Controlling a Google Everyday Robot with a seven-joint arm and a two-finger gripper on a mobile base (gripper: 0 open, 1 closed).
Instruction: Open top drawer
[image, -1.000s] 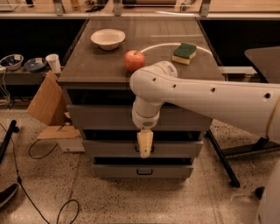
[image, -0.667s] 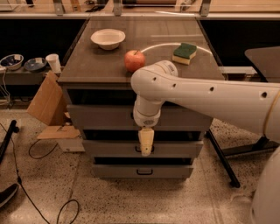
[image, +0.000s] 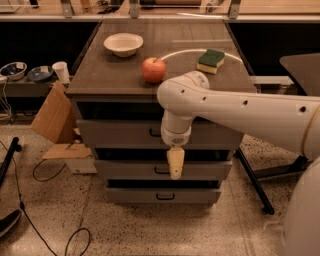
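Gripper (image: 175, 165) has barely shifted right, fingers open, hanging before the middle drawer (image: 130, 170). Top drawer (image: 120, 134) looks closed, its handle (image: 154, 133) partly behind the wrist (image: 175, 134).

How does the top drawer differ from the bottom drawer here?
The top drawer has a wider, taller front; the bottom drawer looks narrower and shallower. The top drawer's handle is partly hidden behind the arm; the bottom drawer's handle shows fully. The gripper hangs between them, before the middle drawer. Both are grey with small dark centre handles, and both look shut.
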